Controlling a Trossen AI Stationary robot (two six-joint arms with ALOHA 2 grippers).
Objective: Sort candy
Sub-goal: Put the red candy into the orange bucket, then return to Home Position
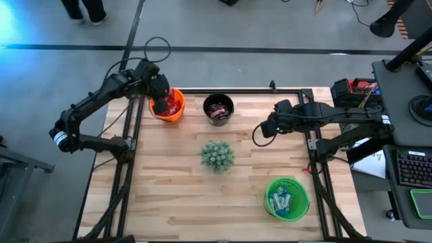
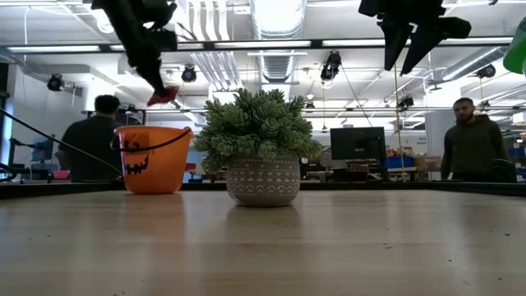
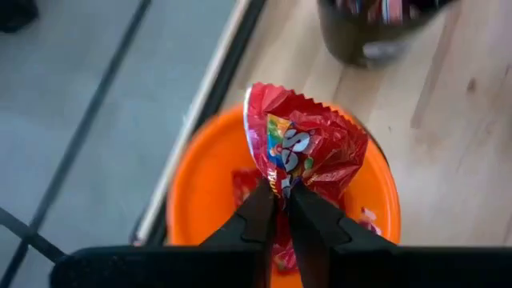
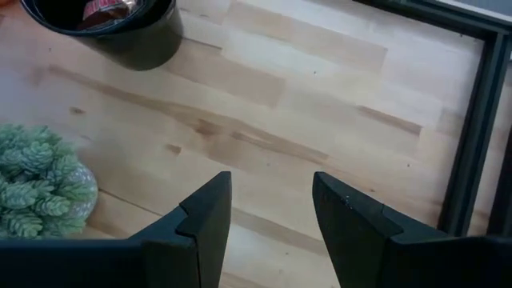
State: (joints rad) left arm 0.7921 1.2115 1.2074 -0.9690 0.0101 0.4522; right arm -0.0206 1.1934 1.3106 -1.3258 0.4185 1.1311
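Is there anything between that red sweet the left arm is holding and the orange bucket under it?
Nothing visible. The left gripper pinches the red candy right above the open orange bucket, with only air between them. The black bucket and the plant stand off to the side.

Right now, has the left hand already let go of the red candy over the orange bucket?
No, the left hand is pinched shut on the red candy, which hangs above the orange bucket.

2 black jointed arms (image 1: pixel 94 101) trailing black cables.
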